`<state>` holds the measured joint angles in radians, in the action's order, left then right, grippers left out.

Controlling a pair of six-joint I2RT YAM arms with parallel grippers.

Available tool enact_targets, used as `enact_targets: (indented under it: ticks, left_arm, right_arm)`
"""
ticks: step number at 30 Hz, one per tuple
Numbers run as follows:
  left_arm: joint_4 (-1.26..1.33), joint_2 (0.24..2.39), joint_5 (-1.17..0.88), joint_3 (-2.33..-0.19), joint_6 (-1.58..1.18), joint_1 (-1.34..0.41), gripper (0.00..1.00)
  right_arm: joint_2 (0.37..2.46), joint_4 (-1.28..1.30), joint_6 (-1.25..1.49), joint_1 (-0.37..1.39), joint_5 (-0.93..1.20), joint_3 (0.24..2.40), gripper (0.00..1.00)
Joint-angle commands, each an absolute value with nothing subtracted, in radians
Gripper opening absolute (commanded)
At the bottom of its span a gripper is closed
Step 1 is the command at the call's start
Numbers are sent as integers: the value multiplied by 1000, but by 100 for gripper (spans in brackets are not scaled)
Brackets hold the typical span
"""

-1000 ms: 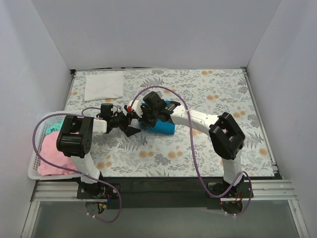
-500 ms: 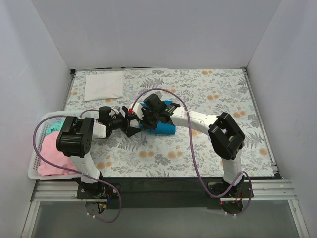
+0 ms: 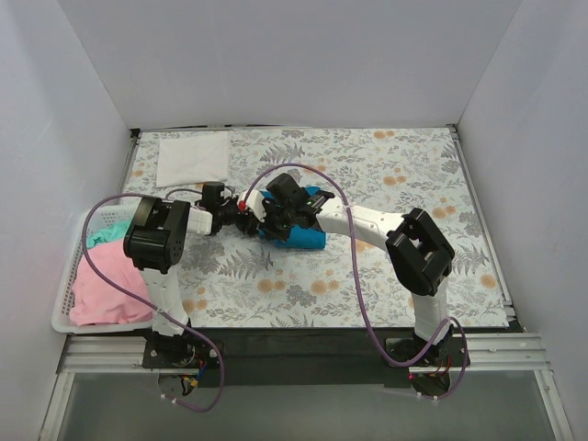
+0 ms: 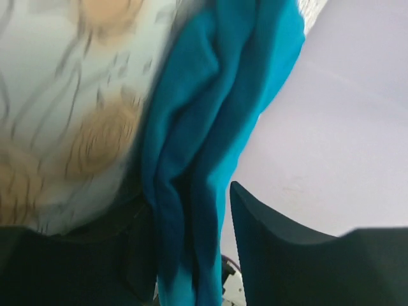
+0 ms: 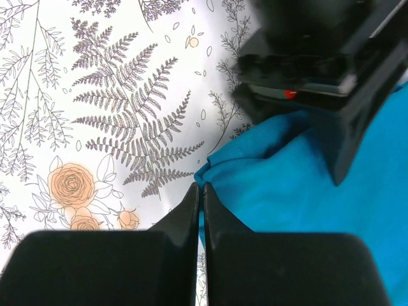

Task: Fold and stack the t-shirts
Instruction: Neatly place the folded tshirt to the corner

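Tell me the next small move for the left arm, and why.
Probably close the left jaws fully. In the left wrist view a fold of the teal-blue cloth t-shirt already sits between them, with a gap on one side, while the right jaws are shut at its edge.

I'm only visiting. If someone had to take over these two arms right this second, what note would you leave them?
Left gripper: open, jaws either side of a fold of the teal shirt, not pinching it.
Right gripper: shut at that shirt's edge; unclear if it pinches cloth.
Where: teal shirt folded mid table; white shirt at the far left corner; pink shirt and mint shirt in the basket.
Done: white shirt folded flat.
Left: stack teal, then fold and stack pink and mint.
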<state>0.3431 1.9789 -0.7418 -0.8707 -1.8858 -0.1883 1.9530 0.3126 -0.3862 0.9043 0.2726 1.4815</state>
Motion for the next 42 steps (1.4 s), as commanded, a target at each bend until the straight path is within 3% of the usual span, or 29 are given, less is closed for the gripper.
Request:
enact_targets:
  ticks: [1, 5, 6, 7, 8, 9, 10, 12, 13, 16, 20, 28, 42]
  left_arm:
    - [236, 2012, -677, -960, -1810, -192, 41]
    - [128, 2062, -667, -1077, -1714, -212, 29]
    - [62, 2069, -654, -1100, -1683, -216, 15]
    - [13, 2074, -641, -1162, -1643, -221, 10]
    - [-112, 2080, -628, -1198, -1531, -222, 1]
    - [-180, 2083, -605, -1241, -1475, -224, 0]
    - [-239, 2089, -551, -1309, -1413, -222, 0]
    - [-377, 2094, -496, -1385, -1238, -224, 0]
    - [-423, 2105, -433, -1422, -1188, -222, 0]
    - [-602, 2163, -323, -1619, -1007, -221, 0]
    - [-725, 2224, -235, -1850, -816, -204, 0]
    - [-756, 2313, -160, -2198, -585, -175, 0]
    - [-578, 2198, -83, -2166, -463, -156, 0]
  right_arm:
    - [1936, 295, -365, 910, 310, 1514, 1]
    - [1953, 295, -357, 910, 293, 1531, 1]
    - [1957, 296, -350, 910, 287, 1537, 1]
    - [1965, 305, -342, 910, 279, 1543, 4]
    - [1964, 314, -338, 905, 281, 1551, 11]
    - [1959, 321, -334, 897, 281, 1546, 19]
    - [1938, 324, -334, 891, 281, 1536, 39]
    - [1911, 324, -331, 862, 278, 1493, 52]
    - [1887, 327, -328, 850, 278, 1477, 65]
    - [1838, 342, -313, 792, 281, 1434, 83]
    - [1784, 359, -316, 727, 272, 1390, 92]
    - [1729, 362, -325, 657, 252, 1295, 98]
    - [1717, 362, -327, 649, 236, 1275, 98]
